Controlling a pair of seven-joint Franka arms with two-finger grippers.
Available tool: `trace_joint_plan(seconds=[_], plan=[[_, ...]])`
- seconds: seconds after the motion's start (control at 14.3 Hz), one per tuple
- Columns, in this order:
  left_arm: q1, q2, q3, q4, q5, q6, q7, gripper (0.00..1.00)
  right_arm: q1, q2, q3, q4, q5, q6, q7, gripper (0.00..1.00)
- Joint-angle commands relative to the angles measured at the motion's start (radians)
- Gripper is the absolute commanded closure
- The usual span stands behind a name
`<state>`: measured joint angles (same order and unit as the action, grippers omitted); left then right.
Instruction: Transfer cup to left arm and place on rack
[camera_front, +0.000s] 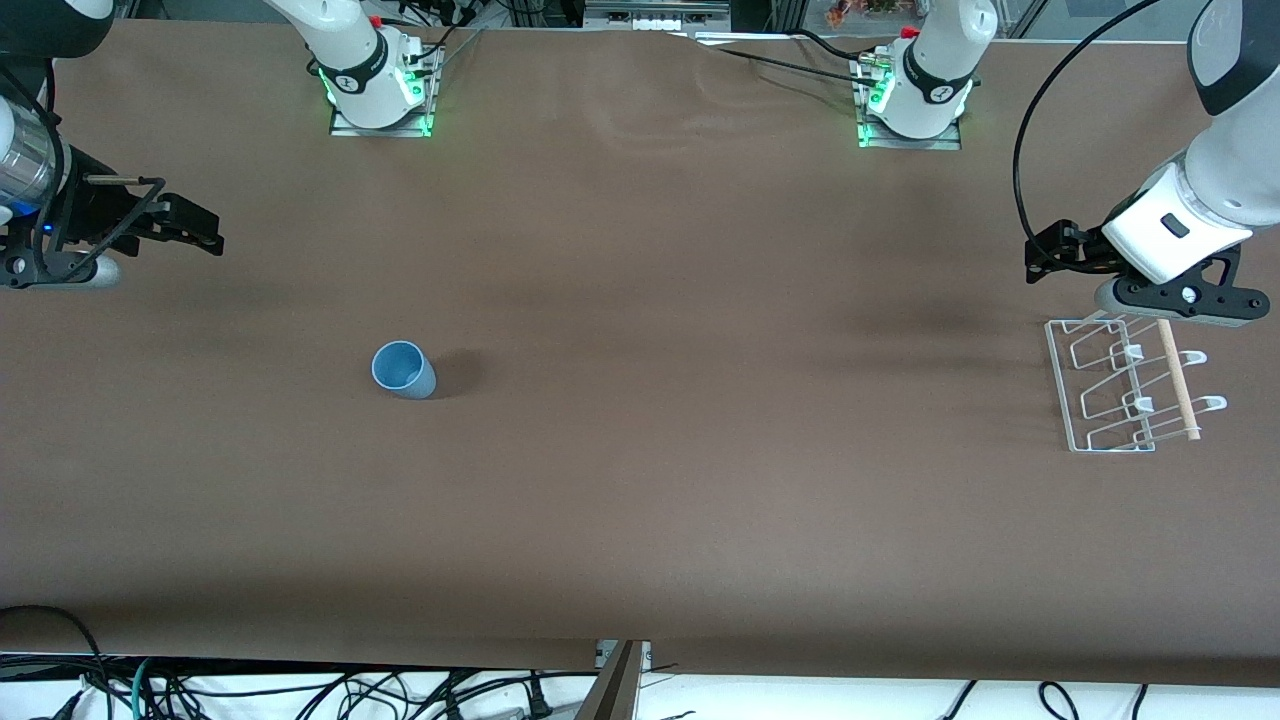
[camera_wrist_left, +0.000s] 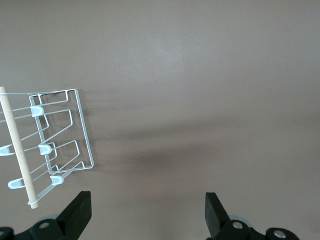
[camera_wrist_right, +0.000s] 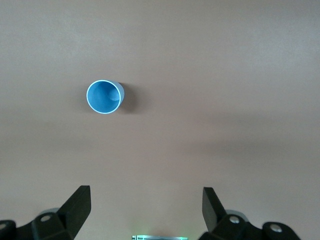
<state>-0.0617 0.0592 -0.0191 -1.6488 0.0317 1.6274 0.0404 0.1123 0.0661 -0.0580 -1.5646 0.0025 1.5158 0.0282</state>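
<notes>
The light-blue cup (camera_front: 403, 369) stands upright, mouth up, on the brown table toward the right arm's end. In the right wrist view the cup (camera_wrist_right: 105, 97) is well clear of my right gripper (camera_wrist_right: 146, 196), which is open and empty. That right gripper (camera_front: 190, 228) hangs high over the table at its own end. The white wire rack (camera_front: 1130, 385) with its wooden dowel (camera_front: 1178, 380) lies at the left arm's end. My left gripper (camera_front: 1048, 258) hovers high above the table, off to one side of the rack (camera_wrist_left: 55, 140). Its jaws (camera_wrist_left: 148, 200) are open with only bare table between them.
Both arm bases (camera_front: 378, 85) (camera_front: 915, 95) stand along the table's back edge with green lights. A black cable (camera_front: 1020, 150) loops from the left arm above the rack's end. Loose cables (camera_front: 300, 690) lie below the table's front edge.
</notes>
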Motion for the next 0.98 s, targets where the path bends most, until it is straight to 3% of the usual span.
trace_joint_plan(seconds=[0.0,0.91], plan=[[0.006,-0.007,-0.004,0.004,-0.024,-0.008,-0.002,0.0,0.0,-0.026,0.004,-0.002,-0.018,-0.023,-0.002,0.01],[0.006,-0.007,-0.004,0.004,-0.024,-0.009,-0.001,0.0,0.0,-0.014,0.004,0.02,-0.016,-0.048,-0.008,0.01]])
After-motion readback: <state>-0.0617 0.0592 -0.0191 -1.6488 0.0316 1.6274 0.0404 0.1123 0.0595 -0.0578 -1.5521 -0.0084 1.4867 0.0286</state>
